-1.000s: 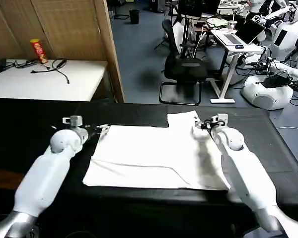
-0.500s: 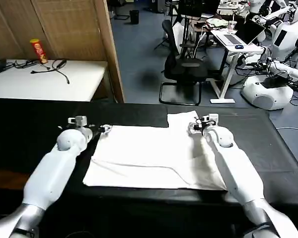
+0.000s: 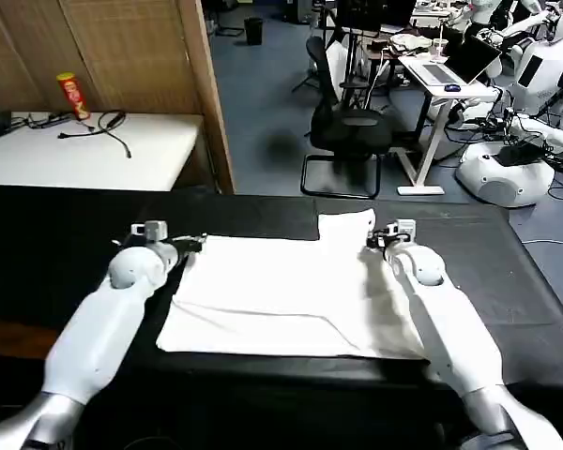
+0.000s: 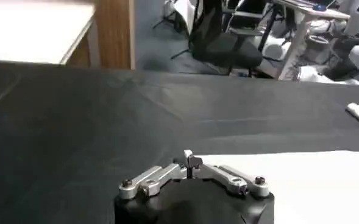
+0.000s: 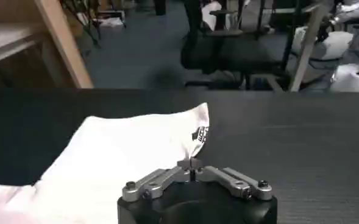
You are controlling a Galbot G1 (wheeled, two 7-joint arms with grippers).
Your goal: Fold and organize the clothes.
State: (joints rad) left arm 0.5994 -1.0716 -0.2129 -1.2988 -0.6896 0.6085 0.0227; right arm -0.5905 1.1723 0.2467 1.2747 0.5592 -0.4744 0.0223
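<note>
**Both grippers pinched at the T-shirt's far corners**

You have the white T-shirt lying flat on the black table, 1 sleeve poking out at its far right corner. Your left gripper sits at the far left corner, fingers closed together; whether they hold fabric you cannot tell. Your right gripper is clenched at the far right edge by the sleeve. Since 0.5 s ago, the right gripper has edged slightly outward, and the left has barely moved.
</note>
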